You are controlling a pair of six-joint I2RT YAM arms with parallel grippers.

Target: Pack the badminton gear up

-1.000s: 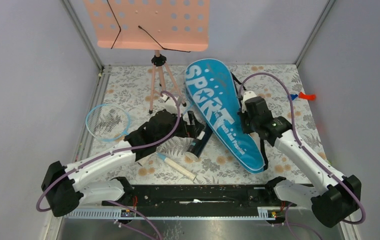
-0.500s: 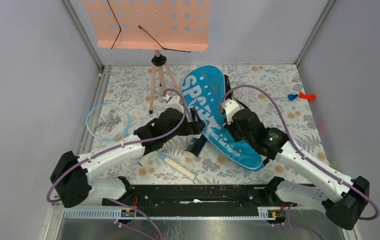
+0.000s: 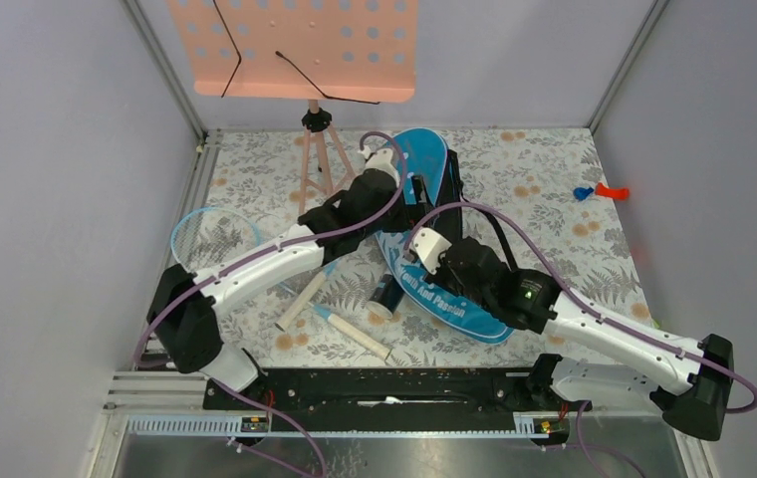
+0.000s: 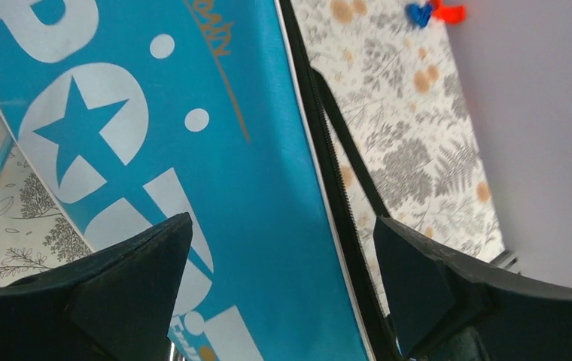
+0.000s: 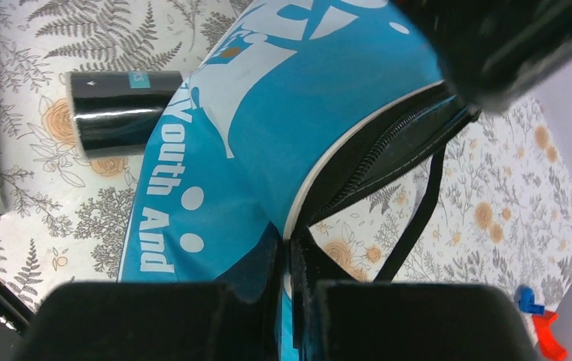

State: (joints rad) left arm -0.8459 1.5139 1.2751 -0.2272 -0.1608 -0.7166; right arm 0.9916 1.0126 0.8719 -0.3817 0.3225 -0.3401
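Jaws of my right gripper pinch the slick blue racket bag by its zippered edge. My left gripper gapes wide just above its printed face. A second ago it hovered by the glossy tube.

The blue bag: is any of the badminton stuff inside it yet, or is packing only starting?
Nothing looks packed yet. The right gripper is pinching the edge of the bag beside its closed zip, and the left gripper hangs open over it. Left to pack, lying on the table: a racket, a second racket handle and the black tube.
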